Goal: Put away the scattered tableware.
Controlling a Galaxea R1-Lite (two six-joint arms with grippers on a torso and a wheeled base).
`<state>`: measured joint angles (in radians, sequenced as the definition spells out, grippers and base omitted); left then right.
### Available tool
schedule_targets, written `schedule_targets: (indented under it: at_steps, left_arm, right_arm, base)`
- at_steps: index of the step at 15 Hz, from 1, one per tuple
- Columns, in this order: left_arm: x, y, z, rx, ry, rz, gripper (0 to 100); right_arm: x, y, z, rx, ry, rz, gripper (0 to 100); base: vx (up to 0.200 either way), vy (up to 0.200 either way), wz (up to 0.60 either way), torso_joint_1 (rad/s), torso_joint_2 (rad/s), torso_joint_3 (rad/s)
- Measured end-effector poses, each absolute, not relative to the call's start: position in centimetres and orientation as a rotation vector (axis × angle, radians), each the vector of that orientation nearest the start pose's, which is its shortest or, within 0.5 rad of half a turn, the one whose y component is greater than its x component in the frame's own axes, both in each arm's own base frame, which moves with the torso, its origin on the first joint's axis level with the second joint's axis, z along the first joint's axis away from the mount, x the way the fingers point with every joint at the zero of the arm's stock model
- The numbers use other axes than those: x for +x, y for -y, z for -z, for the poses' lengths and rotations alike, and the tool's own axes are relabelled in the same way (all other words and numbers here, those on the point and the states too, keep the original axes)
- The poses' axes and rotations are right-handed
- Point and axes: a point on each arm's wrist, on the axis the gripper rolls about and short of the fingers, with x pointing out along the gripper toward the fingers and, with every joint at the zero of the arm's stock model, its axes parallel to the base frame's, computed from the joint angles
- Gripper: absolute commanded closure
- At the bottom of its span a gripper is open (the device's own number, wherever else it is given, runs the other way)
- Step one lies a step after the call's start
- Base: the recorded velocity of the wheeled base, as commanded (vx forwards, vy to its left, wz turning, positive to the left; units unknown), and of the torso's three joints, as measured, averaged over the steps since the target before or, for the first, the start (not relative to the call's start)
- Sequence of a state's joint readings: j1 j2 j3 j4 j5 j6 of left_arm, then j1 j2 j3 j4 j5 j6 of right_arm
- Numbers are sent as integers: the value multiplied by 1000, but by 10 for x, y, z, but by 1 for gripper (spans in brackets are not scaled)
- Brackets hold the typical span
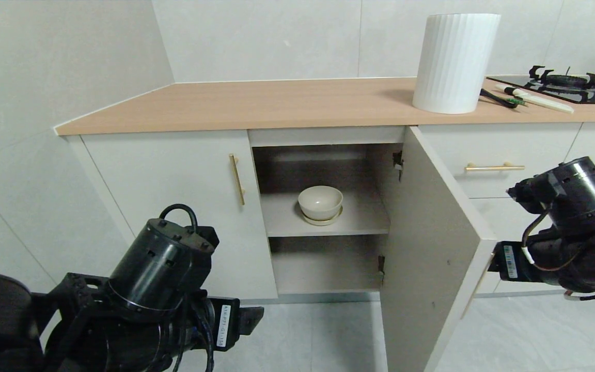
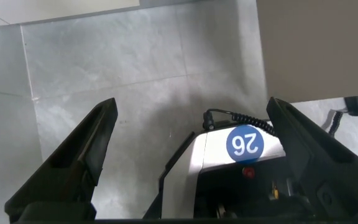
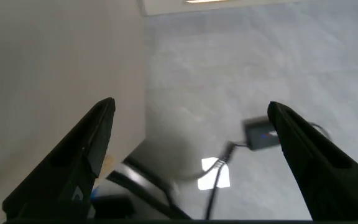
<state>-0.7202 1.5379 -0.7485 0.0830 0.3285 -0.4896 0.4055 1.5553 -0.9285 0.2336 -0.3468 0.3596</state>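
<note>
Wooden countertop (image 1: 277, 106) ran along the tiled wall, a white ribbed canister (image 1: 455, 62) standing on it with a few utensils (image 1: 530, 98) lying just beside it, near the stove (image 1: 571, 85) — and below, the cabinet door (image 1: 432, 243) stood swung wide. On the upper shelf (image 1: 359, 219) sat the bowl (image 1: 321, 201), nested on a small saucer (image 1: 321, 222), well apart from both my arms. My left gripper (image 2: 192, 112) hung with fingers spread, holding nothing, over the floor tiles (image 2: 135, 62) — my right gripper (image 3: 191, 109) likewise gaped empty, beside the open door.
</note>
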Motion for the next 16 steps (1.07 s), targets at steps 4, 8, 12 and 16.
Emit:
schedule_targets:
  at_steps: [4,8,12,16]
  left_arm:
    - [179,148,-154,-35,-794,175,0]
    - [178,147,-155,-36,-790,176,0]
    - [179,146,-159,-59,-757,184,0]
    - [181,148,-158,-63,-751,186,0]
  right_arm:
    - [237,-121,-170,19,-800,-32,0]
    - [251,-142,-164,28,-771,-146,0]
    - [275,-163,-164,19,-764,-219,0]
    - [299,-177,-151,36,-765,-231,0]
  base:
    - [0,0,0,0,0,0]
    - [0,0,0,0,0,0]
    - [0,0,0,0,0,0]
    - [0,0,0,0,0,0]
